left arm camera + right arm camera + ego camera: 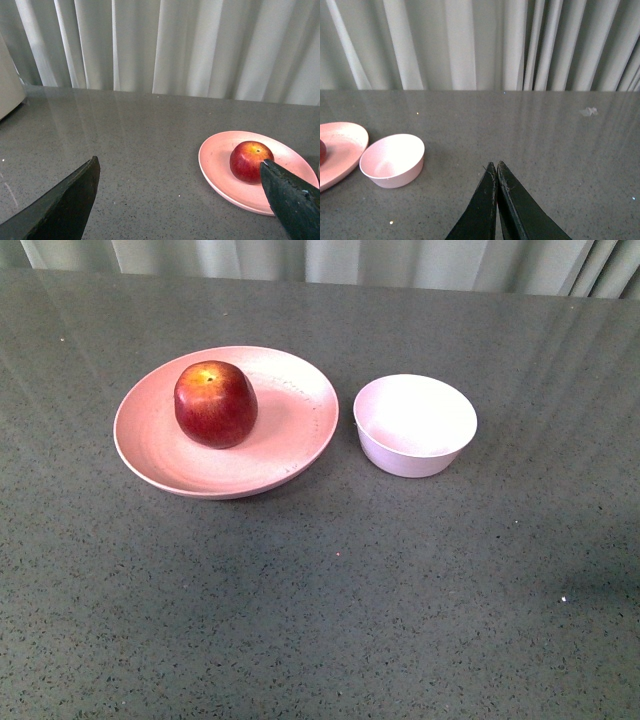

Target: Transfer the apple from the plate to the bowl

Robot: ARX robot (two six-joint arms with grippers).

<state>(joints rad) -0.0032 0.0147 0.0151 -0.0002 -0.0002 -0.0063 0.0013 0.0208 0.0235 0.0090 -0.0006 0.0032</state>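
The dark red apple (215, 403) sits on the left part of the wide pale pink plate (300, 440). The small deep pinkish-white bowl (415, 425) stands empty just right of the plate. Neither arm shows in the front view. In the left wrist view my left gripper (180, 162) is open and empty, well short of the apple (250, 160) on the plate (217, 165); one finger overlaps the plate's edge in the picture. In the right wrist view my right gripper (496, 164) is shut and empty, apart from the bowl (392, 160); the plate (340, 150) shows to the left of the bowl.
Everything stands on a dark grey speckled table (330, 610). Pale curtains (330, 260) hang behind its far edge. A pale object (9, 85) shows at the edge of the left wrist view.
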